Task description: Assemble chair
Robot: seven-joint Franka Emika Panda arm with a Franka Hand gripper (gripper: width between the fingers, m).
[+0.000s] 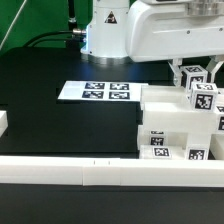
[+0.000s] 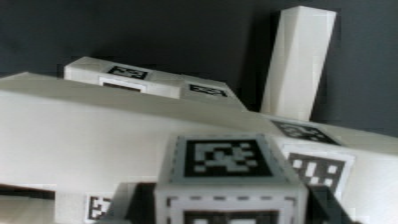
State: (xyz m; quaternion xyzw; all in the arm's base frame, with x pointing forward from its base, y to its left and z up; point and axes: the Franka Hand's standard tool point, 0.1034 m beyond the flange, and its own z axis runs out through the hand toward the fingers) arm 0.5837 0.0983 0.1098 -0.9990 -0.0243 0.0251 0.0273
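The chair [image 1: 175, 125] is lying in parts on the black table [image 1: 45, 120], at the exterior view's right, just behind the front rail [image 1: 110, 172]. The parts are glossy white plastic blocks, each carrying black-and-white square tags. A chunky block [image 1: 165, 128] is sitting lowest, showing tags on its front face. Smaller cubes [image 1: 203, 98] are standing above and behind it, tags facing the camera.

In the wrist view, a tagged cube [image 2: 222, 160] is filling the near foreground, with a broad white slab [image 2: 107, 120] beyond it and an upright white post [image 2: 302, 60] rising behind.

The arm [image 1: 160, 30] is reaching over the parts. The claw is visible in both views; its fingers are closed around a tagged cube.

The marker board [image 1: 97, 91] is lying flat on the table, right beside the parts, toward the exterior view's left.
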